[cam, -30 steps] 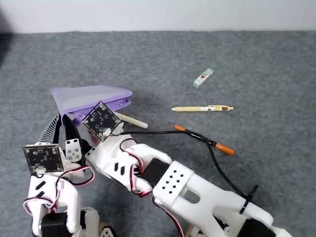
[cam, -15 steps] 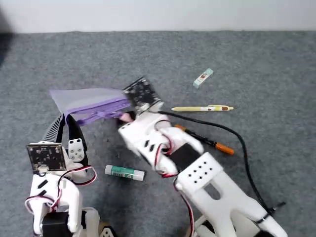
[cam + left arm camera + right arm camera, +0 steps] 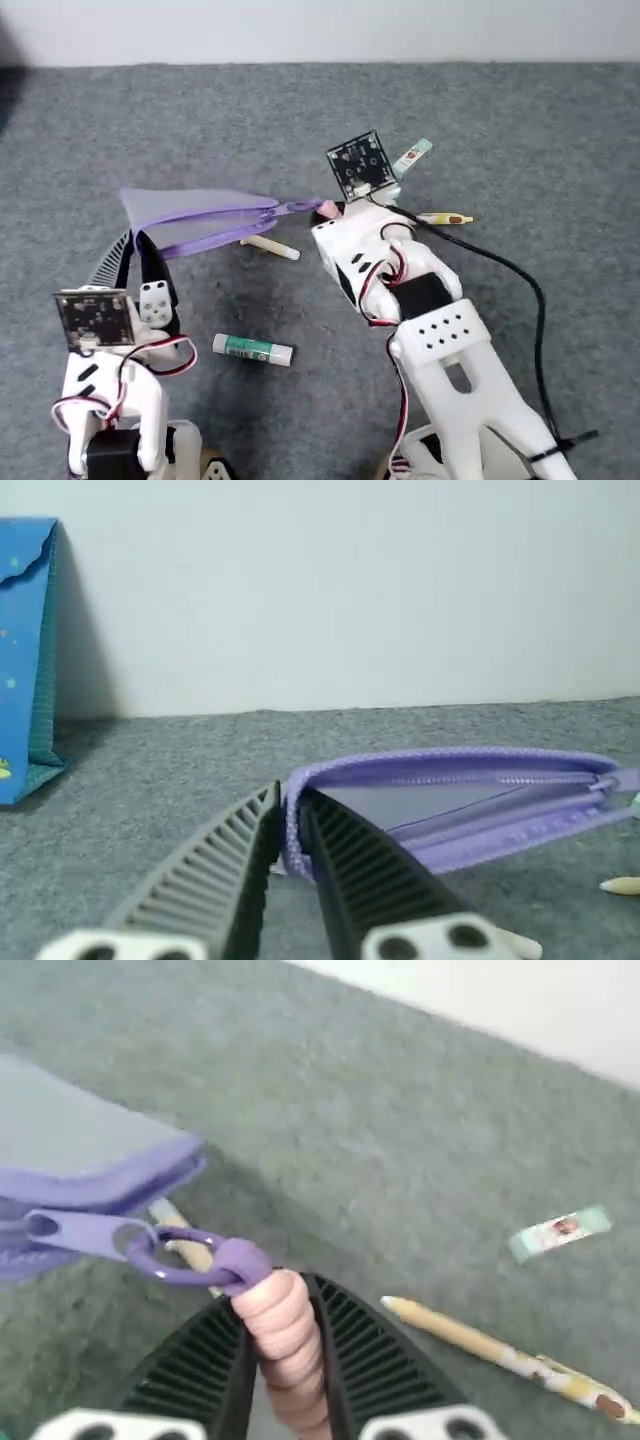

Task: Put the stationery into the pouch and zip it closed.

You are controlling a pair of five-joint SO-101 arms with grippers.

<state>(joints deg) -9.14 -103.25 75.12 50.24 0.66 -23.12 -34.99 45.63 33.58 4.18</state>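
The purple pouch (image 3: 195,220) lies stretched out, its zip run along most of its length. My right gripper (image 3: 327,211) is shut on the pink tab (image 3: 278,1326) that hangs by a purple ring from the zipper pull (image 3: 78,1232) at the pouch's (image 3: 70,1155) right end. At the opposite end, my left gripper (image 3: 290,805) pinches the pouch's (image 3: 450,800) edge, fingers shut on it, as the high view shows at my left gripper (image 3: 140,245). A cream pen (image 3: 270,247) lies just in front of the pouch. A green glue stick (image 3: 253,349) lies nearer the arms.
An eraser (image 3: 412,158) and a yellow pen (image 3: 445,217), half hidden by the right arm, lie to the right; both show as eraser (image 3: 558,1233) and yellow pen (image 3: 490,1345). A blue bag (image 3: 25,660) stands by the wall. Grey carpet covers the table.
My right arm swung from the pouch's left end to its right end, drawing the zipper pull along and stretching the pouch. The glue stick came into sight. The left arm stayed put.
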